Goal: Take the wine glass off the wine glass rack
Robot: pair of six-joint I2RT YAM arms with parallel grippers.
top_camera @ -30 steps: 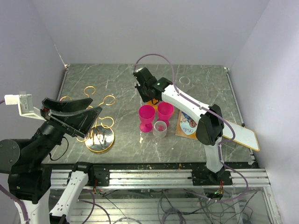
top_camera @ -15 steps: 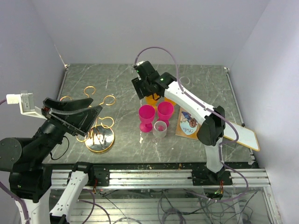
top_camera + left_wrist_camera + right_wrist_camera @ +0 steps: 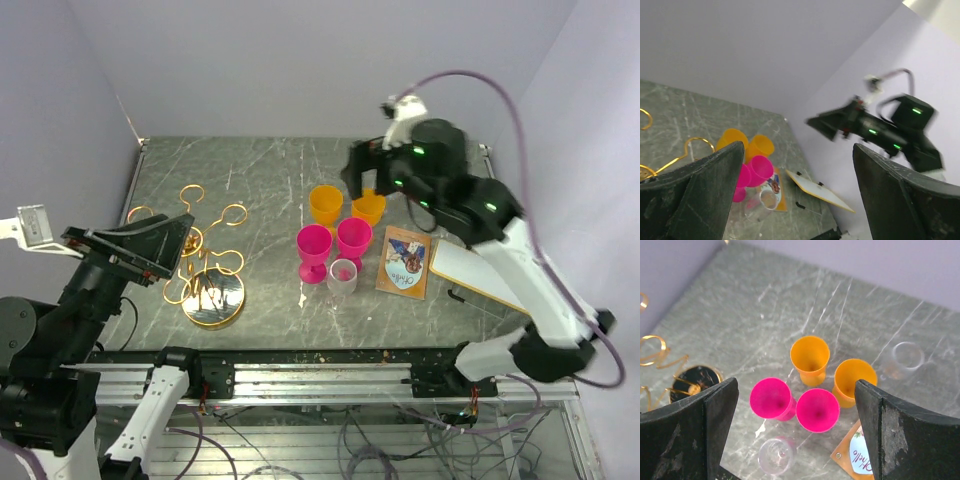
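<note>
The gold wire wine glass rack stands at the left on its round disc base, and I see no glass on its arms. Several wine glasses stand upright mid-table: two orange, two pink, one clear. Another clear glass stands farther back. My right gripper hangs high above the orange glasses, open and holding nothing, and looks down on them. My left gripper is open and raised by the rack's near left side, with nothing between its fingers.
A wooden "Hello" plaque lies flat right of the pink glasses. A white board with a yellow edge lies beyond it at the right. Walls close the table at the back and both sides.
My right gripper has opened, let go of the orange glass, and risen up and to the right. The left arm has shifted slightly left.
</note>
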